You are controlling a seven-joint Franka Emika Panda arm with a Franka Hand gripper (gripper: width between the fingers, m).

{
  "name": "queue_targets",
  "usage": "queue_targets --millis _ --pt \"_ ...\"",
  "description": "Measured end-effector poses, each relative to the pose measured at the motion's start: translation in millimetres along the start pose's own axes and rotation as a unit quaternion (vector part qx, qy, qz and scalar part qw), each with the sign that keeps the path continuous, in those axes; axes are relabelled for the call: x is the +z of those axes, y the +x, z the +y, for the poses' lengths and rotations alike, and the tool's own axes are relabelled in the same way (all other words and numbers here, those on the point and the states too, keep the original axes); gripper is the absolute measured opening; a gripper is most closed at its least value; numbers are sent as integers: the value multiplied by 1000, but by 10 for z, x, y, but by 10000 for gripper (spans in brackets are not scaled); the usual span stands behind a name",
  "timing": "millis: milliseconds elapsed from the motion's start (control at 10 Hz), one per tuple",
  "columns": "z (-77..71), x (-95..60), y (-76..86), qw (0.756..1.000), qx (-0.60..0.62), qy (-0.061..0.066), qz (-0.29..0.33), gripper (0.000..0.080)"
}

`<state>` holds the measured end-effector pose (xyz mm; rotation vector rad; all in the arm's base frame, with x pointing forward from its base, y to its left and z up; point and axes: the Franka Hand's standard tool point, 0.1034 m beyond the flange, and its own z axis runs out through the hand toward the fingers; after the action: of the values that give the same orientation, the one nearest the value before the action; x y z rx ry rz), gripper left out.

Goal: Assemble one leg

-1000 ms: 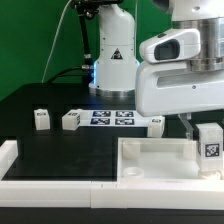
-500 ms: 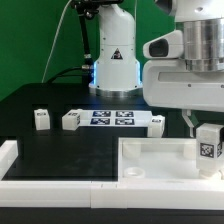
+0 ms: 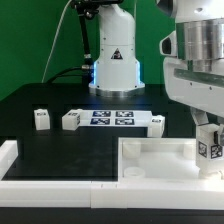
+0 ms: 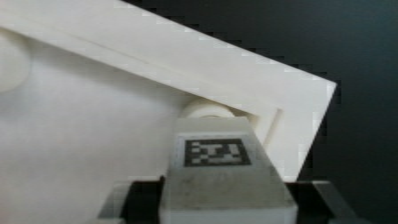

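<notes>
Exterior and wrist views of a single-arm assembly bench. The gripper [image 3: 207, 136] is closed narrowly on the leg [image 3: 210, 150] and holds it upright, with the square tag facing the exterior camera. The leg stands in the socket at the corner of the white tray part [image 3: 150, 158] on the exterior view's right, close to the table's near edge.

In the wrist view, the dark fingers [image 4: 139, 200] press on both sides of the leg [image 4: 217, 165]. The round socket [image 4: 210, 108] lies at its lower end, inside the corner of the tray part [image 4: 107, 120].

On the black table [image 3: 60, 145], the marker board [image 3: 112, 117] lies toward the far edge. A first spare leg [image 3: 41, 119] stands toward the exterior view's left edge. A second spare leg [image 3: 71, 120] is just beside the board's left end, and a third spare leg [image 3: 158, 122] is at its right end.
</notes>
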<state>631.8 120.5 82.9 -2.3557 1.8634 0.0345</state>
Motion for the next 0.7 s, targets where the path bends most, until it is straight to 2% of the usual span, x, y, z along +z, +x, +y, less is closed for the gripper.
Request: queue_targets --millis 200,300,400,500,600,700 --pt "0 -1 2 1000 -15 0 0 291" --pt "0 1 0 999 -36 0 -1 367" --pt "-4 3 5 999 -53 2 -1 547" --pt "-3 3 28 995 -103 2 -1 618" --pt "1 10 48 986 -166 1 0 618" --pt "4 27 37 966 -258 -1 1 644"
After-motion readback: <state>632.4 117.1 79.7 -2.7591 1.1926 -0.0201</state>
